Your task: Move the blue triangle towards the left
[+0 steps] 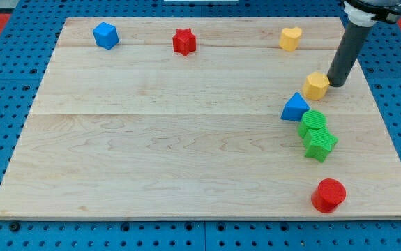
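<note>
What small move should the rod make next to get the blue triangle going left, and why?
Probably bring my tip down around the yellow block to the blue triangle's right side. It now sits up-right of the triangle, beside the yellow block, with green blocks crowding the triangle's lower right.

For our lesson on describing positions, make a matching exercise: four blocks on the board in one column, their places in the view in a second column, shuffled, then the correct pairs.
Column 1
1. blue triangle
2. red star
3. red cylinder
4. yellow hexagon

Column 2
A. next to my tip, on its left in the view
B. near the board's bottom edge, view's right
C. against the green blocks, at their upper left
D. near the board's top edge, left of the middle

Pairs: 1-C, 2-D, 3-B, 4-A
</note>
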